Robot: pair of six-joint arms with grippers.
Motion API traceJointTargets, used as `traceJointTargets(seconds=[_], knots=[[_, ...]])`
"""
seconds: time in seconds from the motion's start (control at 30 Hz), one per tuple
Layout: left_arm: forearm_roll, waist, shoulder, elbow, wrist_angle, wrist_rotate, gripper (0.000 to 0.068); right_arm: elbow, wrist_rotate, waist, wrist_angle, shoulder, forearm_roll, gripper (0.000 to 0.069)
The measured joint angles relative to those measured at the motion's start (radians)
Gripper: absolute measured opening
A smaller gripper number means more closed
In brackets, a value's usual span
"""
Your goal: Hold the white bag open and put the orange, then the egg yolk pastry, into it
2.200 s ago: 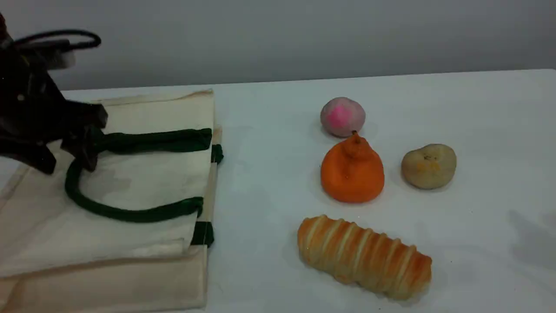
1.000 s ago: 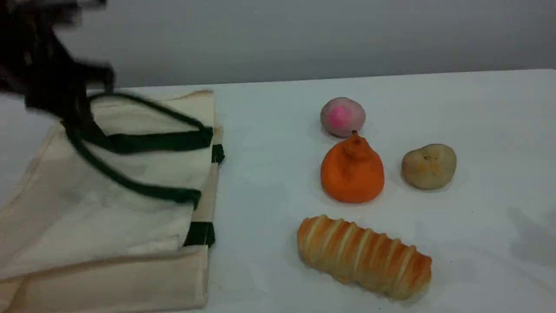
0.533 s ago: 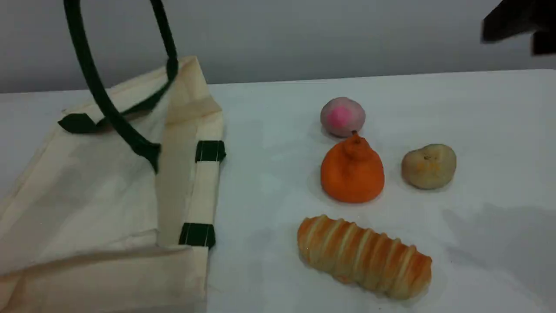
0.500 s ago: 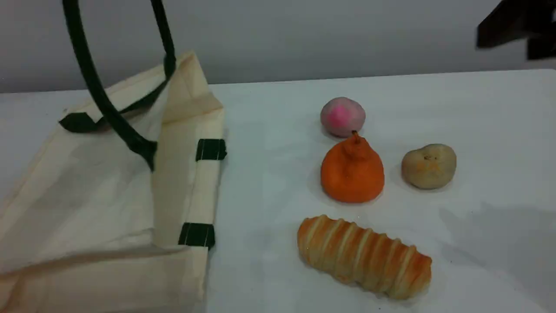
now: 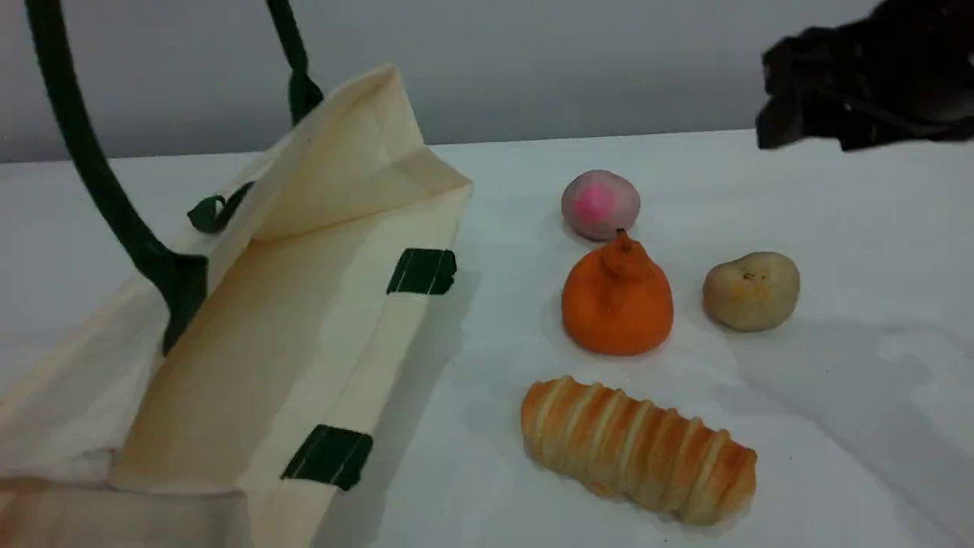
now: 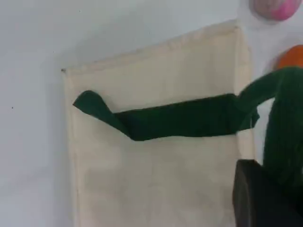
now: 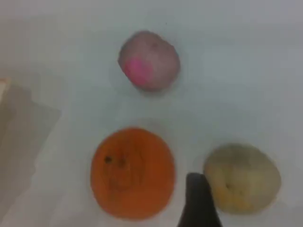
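Note:
The white bag [image 5: 304,304] lies at the left with its mouth lifted open toward the fruit. Its upper green handle [image 5: 84,167] runs up out of the scene view. In the left wrist view my left gripper [image 6: 265,198] is shut on that handle [image 6: 284,123], high above the bag [image 6: 156,175]. The orange [image 5: 617,301] sits right of the bag's mouth, and the egg yolk pastry [image 5: 751,291] is to its right. My right gripper [image 5: 784,106] hovers open above and behind them. Its fingertip [image 7: 198,201] shows between the orange [image 7: 132,172] and the pastry [image 7: 242,178].
A pink-centred ball [image 5: 600,204] stands just behind the orange. A long striped bread roll [image 5: 639,449] lies in front of it. The bag's second handle [image 6: 180,118] lies flat on the canvas. A grey wall runs behind the white table [image 5: 875,251].
The left gripper has pulled the handle higher, and the bag's mouth has opened wide toward the right. The right gripper has come further into view, moving left and down.

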Motion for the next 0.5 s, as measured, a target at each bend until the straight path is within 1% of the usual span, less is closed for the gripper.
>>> traceJointTargets(seconds=[0.13,0.3,0.4,0.5], knots=[[-0.007,-0.003,-0.012,-0.027,0.032,0.0,0.0073,-0.075,-0.016,0.0,0.072,0.06,-0.002,0.0442],[0.005,-0.056,-0.008,-0.082,0.045,0.004,0.0073,-0.153,-0.02,0.003,0.13,0.153,-0.003,0.0442],[0.031,-0.059,-0.005,-0.082,0.049,0.001,0.0073,-0.193,-0.053,0.036,0.176,0.195,-0.003,0.0442],[0.03,-0.059,0.001,-0.082,0.049,0.0,0.0073,-0.209,-0.086,0.084,0.149,0.224,-0.003,0.0442]])
